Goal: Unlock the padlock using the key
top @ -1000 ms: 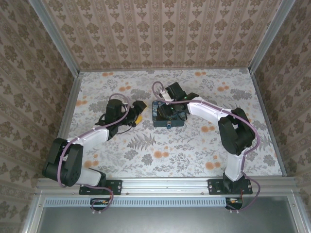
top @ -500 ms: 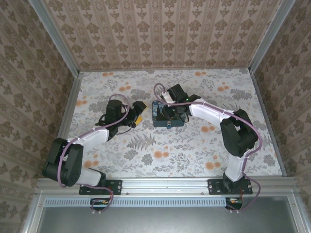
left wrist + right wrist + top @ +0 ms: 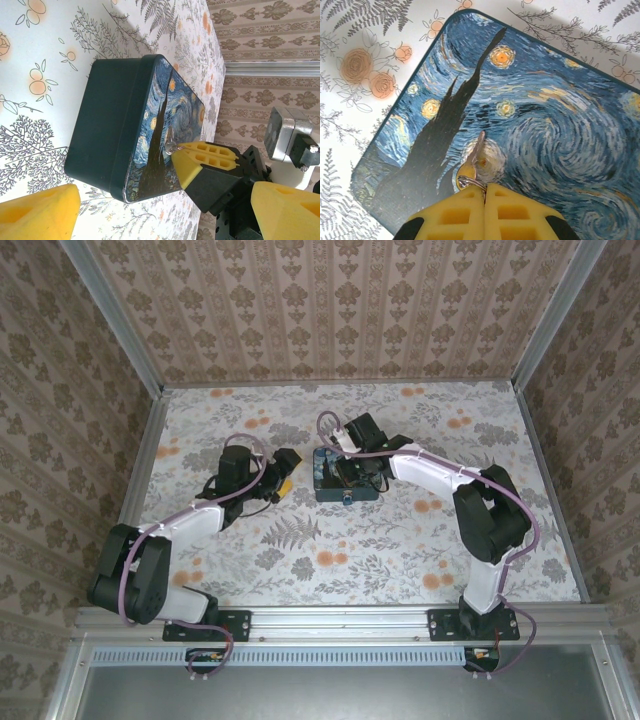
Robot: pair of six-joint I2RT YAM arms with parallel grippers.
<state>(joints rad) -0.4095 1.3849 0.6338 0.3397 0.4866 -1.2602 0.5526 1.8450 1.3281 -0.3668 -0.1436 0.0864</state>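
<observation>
Well, key (image 3: 474, 155) in right gripper (image 3: 485, 187)

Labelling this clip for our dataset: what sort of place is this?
Probably a staged robot test booth, not a home: wallpaper-printed wall panels in an aluminium frame, a floral-print tabletop, with a left arm and a right arm bolted to its near rail.

No writing, number, brand or sign can be read anywhere. The lid of the dark blue rectangular box (image 3: 535, 125) carries a swirling night-sky painting without lettering. The white desk (image 3: 400, 540) printed with ferns and orange flowers and the beige damask-patterned wall panels (image 3: 340, 310) bear ornament, not letters.
</observation>
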